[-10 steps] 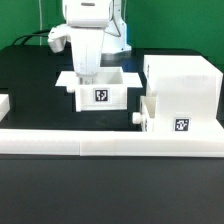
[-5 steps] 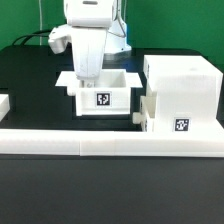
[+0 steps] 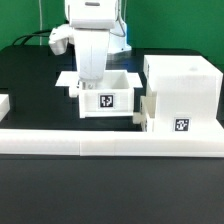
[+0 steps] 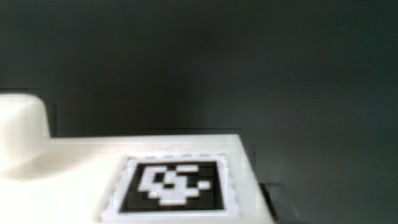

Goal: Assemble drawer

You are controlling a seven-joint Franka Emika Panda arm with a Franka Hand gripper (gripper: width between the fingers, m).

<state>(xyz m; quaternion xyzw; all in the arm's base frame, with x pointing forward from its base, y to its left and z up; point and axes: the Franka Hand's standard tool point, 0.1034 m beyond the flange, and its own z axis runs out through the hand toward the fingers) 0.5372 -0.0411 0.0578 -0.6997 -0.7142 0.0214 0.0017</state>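
Observation:
A small white open tray with a black-and-white tag on its front is held above the black table in the middle of the exterior view. My gripper reaches down into it at its left part; the fingertips are hidden behind the tray wall. The tray travels with the gripper, so it looks gripped. The large white cube casing stands on the exterior view's right, with a second knobbed tray at its lower left. The wrist view shows the tagged tray face and a white knob; no fingers show there.
A long low white rail runs across the front of the table. A white piece pokes in at the exterior view's left edge. Cables lie at the back behind the arm.
The gripper and the small tray have moved together a little toward the exterior view's right, closer to the casing. The casing and the second tray have not moved.

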